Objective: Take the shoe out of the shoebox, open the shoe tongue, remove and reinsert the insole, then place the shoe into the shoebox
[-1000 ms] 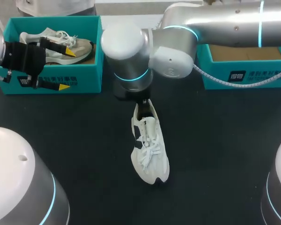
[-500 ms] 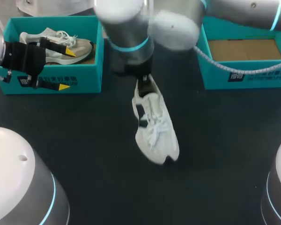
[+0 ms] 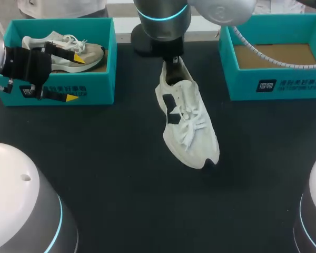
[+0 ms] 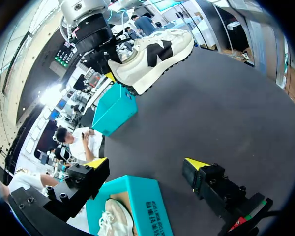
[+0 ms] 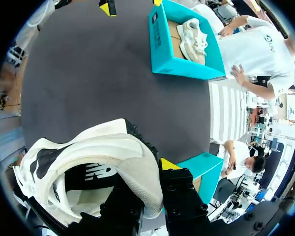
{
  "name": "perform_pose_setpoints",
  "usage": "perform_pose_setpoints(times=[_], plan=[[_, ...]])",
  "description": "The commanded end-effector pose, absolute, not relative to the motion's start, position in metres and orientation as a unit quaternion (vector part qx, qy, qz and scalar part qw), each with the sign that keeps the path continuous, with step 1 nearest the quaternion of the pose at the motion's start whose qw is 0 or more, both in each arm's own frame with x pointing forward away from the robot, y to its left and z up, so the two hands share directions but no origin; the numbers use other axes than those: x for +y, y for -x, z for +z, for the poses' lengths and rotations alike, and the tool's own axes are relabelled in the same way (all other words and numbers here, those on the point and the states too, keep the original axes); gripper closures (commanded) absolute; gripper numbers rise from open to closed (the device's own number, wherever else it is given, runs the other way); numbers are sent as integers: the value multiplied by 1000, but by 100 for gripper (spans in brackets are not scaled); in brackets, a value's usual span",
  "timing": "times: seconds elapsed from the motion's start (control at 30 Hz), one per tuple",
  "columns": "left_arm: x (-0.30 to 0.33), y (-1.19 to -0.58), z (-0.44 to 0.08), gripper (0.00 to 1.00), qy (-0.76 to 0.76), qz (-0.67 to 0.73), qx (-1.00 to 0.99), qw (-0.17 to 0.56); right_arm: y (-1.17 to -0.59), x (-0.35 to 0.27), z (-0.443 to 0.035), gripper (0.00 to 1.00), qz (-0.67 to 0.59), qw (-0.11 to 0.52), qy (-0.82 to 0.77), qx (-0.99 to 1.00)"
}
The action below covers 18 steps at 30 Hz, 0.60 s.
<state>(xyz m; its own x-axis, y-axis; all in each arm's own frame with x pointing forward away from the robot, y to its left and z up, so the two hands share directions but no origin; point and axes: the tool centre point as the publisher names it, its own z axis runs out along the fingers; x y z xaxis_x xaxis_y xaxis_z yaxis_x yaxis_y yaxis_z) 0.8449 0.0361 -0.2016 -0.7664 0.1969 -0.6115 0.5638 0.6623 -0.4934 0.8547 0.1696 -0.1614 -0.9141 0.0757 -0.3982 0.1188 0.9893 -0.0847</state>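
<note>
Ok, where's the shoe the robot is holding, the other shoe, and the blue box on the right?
held shoe (image 3: 189, 125), head view, on its laces.
other shoe (image 3: 69, 41), head view, on its laces.
right box (image 3: 284, 84), head view, on its front wall.

Overhead plus wrist close-ups; shoe (image 3: 187, 124) common

White laced shoe (image 3: 187, 124), black side mark, between open teal left shoebox (image 3: 97, 84) and right shoebox (image 3: 239, 79).
</note>
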Motion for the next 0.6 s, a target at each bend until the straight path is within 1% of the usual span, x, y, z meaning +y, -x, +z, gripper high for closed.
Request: perform_pose_setpoints(times=[0.03, 0.17, 0.3, 0.53, 0.6], plan=[[36, -844, -201, 0, -218, -347, 873, 263, -855, 170, -161, 100, -53, 200, -50, 977], [36, -844, -201, 0, -218, -347, 873, 263, -884, 120, -153, 100, -83, 226, -74, 968], [36, -844, -201, 0, -218, -347, 873, 263, -920, 72, -147, 100, -100, 234, -60, 965], [36, -844, -201, 0, -218, -347, 873, 263, -979, 0, -134, 100, -91, 231, -60, 967], [36, -844, -201, 0, -218, -347, 873, 263, -992, -16, -133, 100, -72, 221, -71, 970]])
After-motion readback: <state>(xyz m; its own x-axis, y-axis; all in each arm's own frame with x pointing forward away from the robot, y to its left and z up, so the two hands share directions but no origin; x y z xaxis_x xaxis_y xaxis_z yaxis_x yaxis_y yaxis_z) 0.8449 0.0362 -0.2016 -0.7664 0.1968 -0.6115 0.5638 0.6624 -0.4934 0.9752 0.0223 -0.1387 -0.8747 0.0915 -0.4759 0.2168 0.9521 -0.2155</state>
